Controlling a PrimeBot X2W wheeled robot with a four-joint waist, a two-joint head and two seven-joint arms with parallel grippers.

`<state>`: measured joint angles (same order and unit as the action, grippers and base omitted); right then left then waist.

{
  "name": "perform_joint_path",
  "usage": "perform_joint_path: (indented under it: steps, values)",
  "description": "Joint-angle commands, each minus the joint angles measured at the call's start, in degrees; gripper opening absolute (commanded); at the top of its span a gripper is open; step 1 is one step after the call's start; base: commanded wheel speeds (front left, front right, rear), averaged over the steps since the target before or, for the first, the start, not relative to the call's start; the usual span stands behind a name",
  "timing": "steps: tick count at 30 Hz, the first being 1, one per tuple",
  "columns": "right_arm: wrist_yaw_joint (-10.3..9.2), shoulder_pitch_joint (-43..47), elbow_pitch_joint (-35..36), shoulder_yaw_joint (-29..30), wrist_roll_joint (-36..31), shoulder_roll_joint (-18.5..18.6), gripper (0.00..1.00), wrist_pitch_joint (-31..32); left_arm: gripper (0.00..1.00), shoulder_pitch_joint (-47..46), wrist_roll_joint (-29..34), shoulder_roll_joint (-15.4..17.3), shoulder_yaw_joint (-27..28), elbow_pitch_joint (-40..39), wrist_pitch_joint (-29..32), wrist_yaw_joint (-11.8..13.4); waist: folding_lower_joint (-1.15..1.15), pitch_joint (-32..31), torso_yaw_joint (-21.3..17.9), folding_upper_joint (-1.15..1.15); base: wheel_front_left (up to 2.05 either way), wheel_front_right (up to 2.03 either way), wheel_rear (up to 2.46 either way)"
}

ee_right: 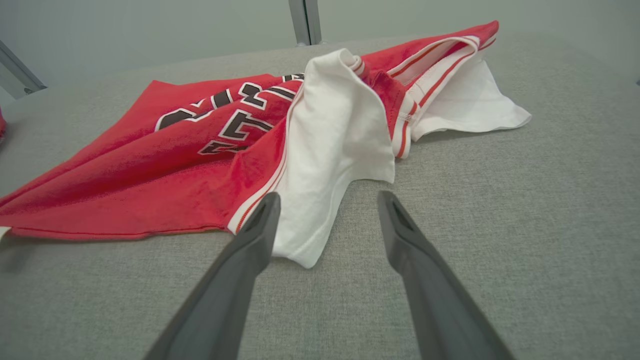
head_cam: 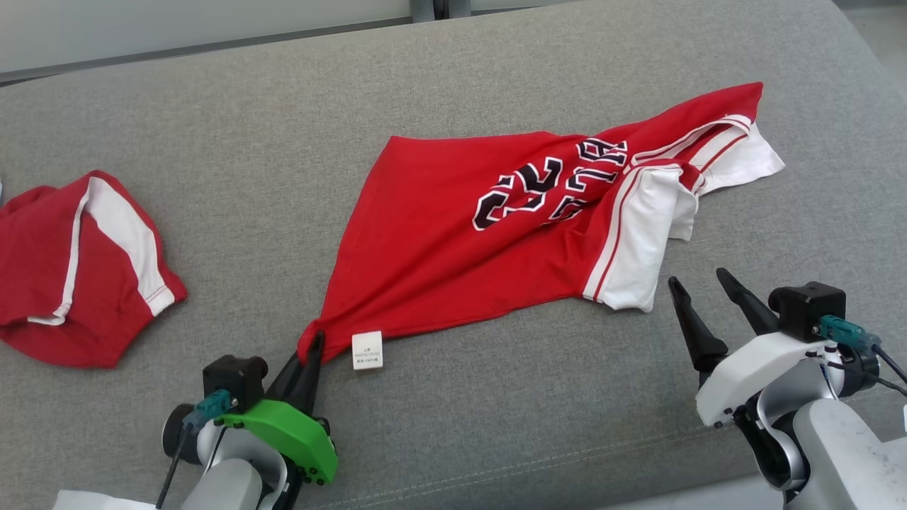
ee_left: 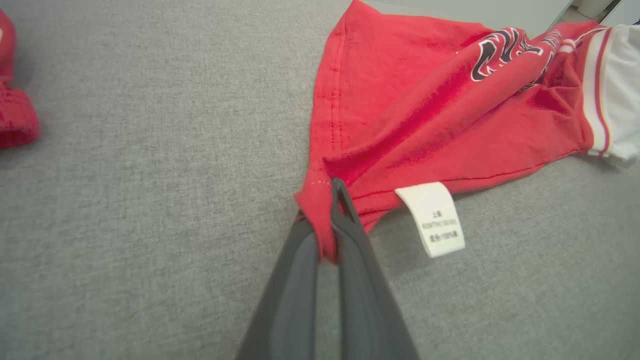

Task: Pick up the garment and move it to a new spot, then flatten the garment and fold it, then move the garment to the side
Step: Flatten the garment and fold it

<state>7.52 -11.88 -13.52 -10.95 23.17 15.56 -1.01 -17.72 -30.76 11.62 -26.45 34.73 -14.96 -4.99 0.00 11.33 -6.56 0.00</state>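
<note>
Left tool (head_cam: 314,347), lower left: 2 dark fingers (head_cam: 301,379) pressed together, pinching a corner of the garment (head_cam: 425,248); green wrist housing (head_cam: 290,432) behind. Right tool (head_cam: 698,278), lower right: 2 fingers spread wide, holding nothing, tips angled up-left; white wrist housing (head_cam: 751,368).

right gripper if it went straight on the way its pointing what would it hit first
The right gripper, open, points at the white sleeve of the red jersey and would probably meet that sleeve's loose lower edge first; how high it sits above the grey cushion is unclear.
</note>
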Motion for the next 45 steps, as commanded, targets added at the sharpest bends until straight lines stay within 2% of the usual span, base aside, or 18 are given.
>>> perform_joint_path:
  steps: [1, 2, 3, 6, 10, 13, 19, 26, 32, 33, 34, 35, 36, 37, 38, 39, 40, 45]
  values:
    - [-0.06, 0.7, -0.2, 0.1, 0.3, -0.1, 1.0, 0.1, 0.45, 0.6, 0.3, 0.1, 0.0, 0.9, -0.2, -0.2, 0.0, -0.1, 0.0, 0.0, 0.0, 0.0, 0.0]
    - [-0.06, 0.9, -0.3, 0.3, 0.3, -0.2, 1.0, 0.0, 0.87, 0.5, -0.1, -0.2, 0.0, 2.3, -0.2, -0.5, 0.0, -0.2, 0.1, 0.0, 0.0, 0.0, 0.0]
    - [-0.07, 1.0, -0.5, 0.6, 0.2, -0.2, 1.0, -0.2, 1.0, 0.1, -0.5, -0.5, 0.2, 3.3, -0.2, -0.5, 0.0, -0.3, 0.2, 0.0, 0.0, 0.0, 0.0]
    - [-0.06, 0.4, -1.3, 1.4, -1.4, 0.2, 1.0, -0.9, 1.0, -0.7, -1.1, -0.7, 1.4, 4.7, -0.2, -0.8, 0.0, -0.5, 0.8, 0.0, 0.0, 0.0, 0.0]
    - [-0.06, -1.0, -3.1, 2.7, -2.8, 0.9, 1.0, -1.3, 1.0, 0.3, -0.9, -0.9, 3.8, 2.3, -0.2, -0.5, 0.0, -0.9, 2.4, 0.0, 0.0, 0.0, 0.0]
    - [-0.06, -2.1, -5.8, 4.4, -3.2, 1.5, 1.0, -1.5, 1.0, 3.3, 0.0, -1.3, 7.3, -3.7, -0.2, 0.7, 0.0, -1.1, 4.5, 0.0, 0.0, 0.0, 0.0]
    - [-0.06, -4.1, -11.7, 6.0, -2.7, 2.9, 1.0, -0.6, 1.0, 7.8, 1.8, -2.5, 10.1, -12.9, -0.2, 1.9, 0.0, -1.0, 7.6, 0.0, 0.0, 0.0, 0.0]
    - [-0.06, -8.3, -19.8, 5.3, -2.3, 4.8, 1.0, -0.4, 1.0, 10.4, 3.3, -4.1, 9.6, -19.5, -0.2, 2.9, 0.0, 0.1, 10.6, 0.0, 0.0, 0.0, 0.0]
    - [-0.06, -12.6, -26.3, 3.4, -1.9, 6.0, 0.99, -1.4, 1.0, 10.5, 3.9, -4.2, 8.3, -22.4, 0.5, 3.3, 0.0, 1.0, 12.4, 0.0, 0.0, 0.0, 0.0]
    - [-0.07, -13.4, -27.1, 2.9, -1.8, 6.0, 0.9, -1.7, 1.0, 10.6, 4.0, -4.1, 8.3, -22.7, 0.5, 3.4, 0.0, 1.0, 12.6, 0.0, 0.0, 0.0, 0.0]
    - [-0.06, -14.0, -28.0, 2.4, -1.6, 6.1, 0.73, -1.9, 1.0, 10.7, 4.1, -4.0, 8.2, -23.0, 0.5, 3.5, 0.0, 1.1, 12.7, 0.0, 0.0, 0.0, 0.0]
    - [-0.06, -14.6, -28.6, 1.8, -1.7, 6.3, 0.63, -2.1, 1.0, 10.7, 4.1, -3.9, 8.1, -23.2, 0.6, 3.6, 0.0, 1.1, 12.7, 0.0, 0.0, 0.0, 0.0]
    - [-0.06, -14.6, -28.6, 1.8, -1.7, 6.3, 0.63, -2.1, 1.0, 10.7, 4.1, -3.9, 8.1, -23.2, 0.6, 3.6, 0.0, 1.1, 12.7, 0.0, 0.0, 0.0, 0.0]
    - [-0.06, -15.2, -29.4, 1.1, -1.6, 6.5, 0.46, -2.3, 1.0, 10.9, 4.1, -3.9, 8.1, -23.4, 0.7, 3.7, 0.0, 1.2, 12.8, 0.0, 0.0, 0.0, 0.0]
    - [-0.07, -15.7, -30.0, 0.4, -1.4, 6.6, 0.39, -2.5, 1.0, 11.0, 4.2, -3.8, 8.0, -23.6, 0.6, 3.9, 0.0, 1.2, 12.8, 0.0, 0.0, 0.0, 0.0]
    - [-0.06, -16.1, -30.6, -0.5, -1.4, 6.8, 0.25, -2.6, 1.0, 11.0, 4.2, -3.8, 8.0, -23.8, 0.7, 3.9, 0.0, 1.1, 12.7, 0.0, 0.0, 0.0, 0.0]
    - [-0.07, -16.6, -31.1, -1.3, -1.0, 6.9, 0.0, -2.7, 1.0, 11.2, 4.3, -3.7, 7.9, -23.9, 0.8, 4.0, 0.0, 1.1, 12.7, 0.0, 0.0, 0.0, 0.0]
    - [-0.06, -17.0, -30.4, -4.6, 3.7, 7.3, 0.0, -3.2, 1.0, 11.9, 4.3, -3.2, 8.0, -24.6, 0.9, 4.5, 0.0, 0.1, 10.7, 0.0, 0.0, 0.0, 0.0]
